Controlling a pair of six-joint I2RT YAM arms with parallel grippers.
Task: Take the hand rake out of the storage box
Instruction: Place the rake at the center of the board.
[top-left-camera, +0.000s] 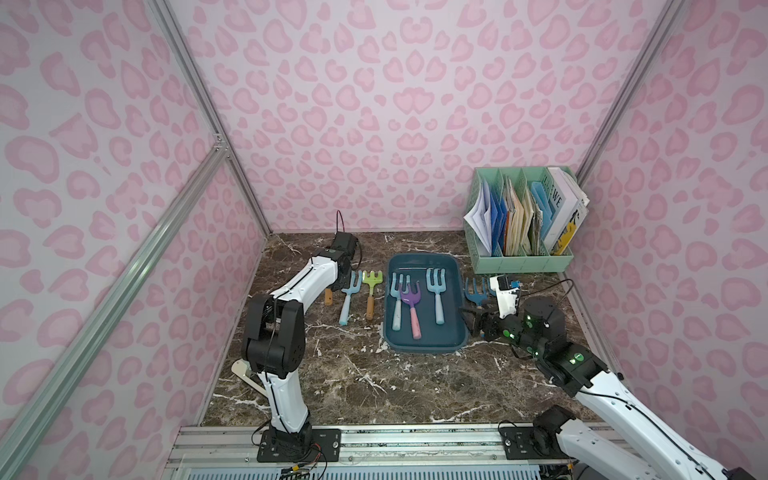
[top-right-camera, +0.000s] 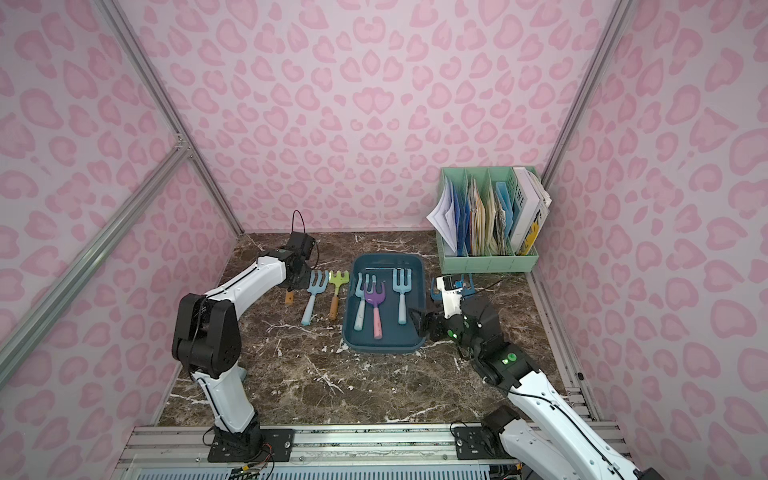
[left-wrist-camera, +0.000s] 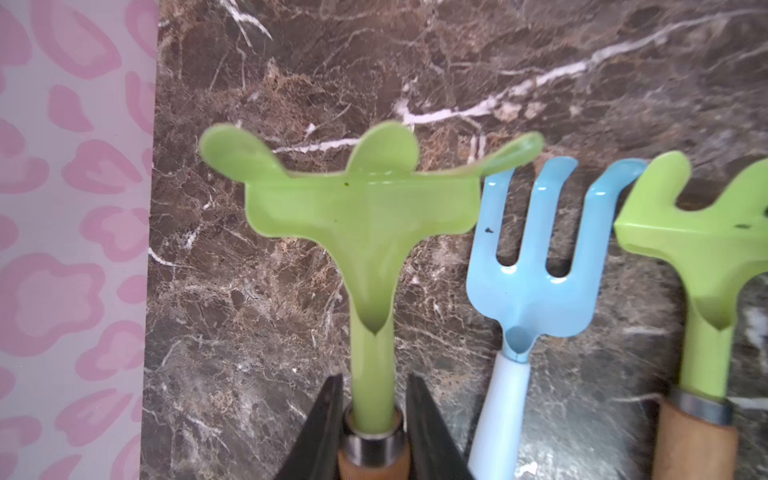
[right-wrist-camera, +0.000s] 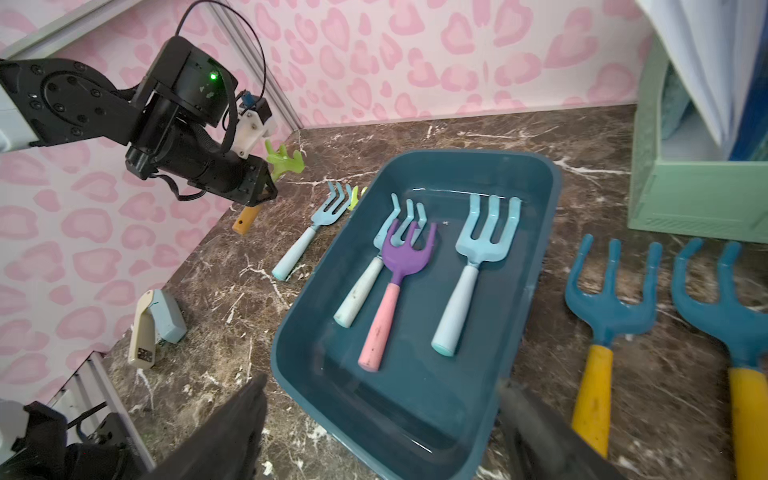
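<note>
My right gripper (right-wrist-camera: 382, 381) hangs open and empty at the storage box's (top-left-camera: 424, 338) near right edge. The nearest light-blue hand rake (top-left-camera: 437, 297) lies inside, just left of it, handle near, tines far. My left gripper (left-wrist-camera: 374, 388) clamps a green rake (left-wrist-camera: 365, 216).

Leftmost rake (top-left-camera: 328, 297): in both top views we see only handle end, head behind left arm (top-left-camera: 309, 278). Right gripper (right-wrist-camera: 381, 382) fingers (right-wrist-camera: 232, 432) blurred, cropped.
</note>
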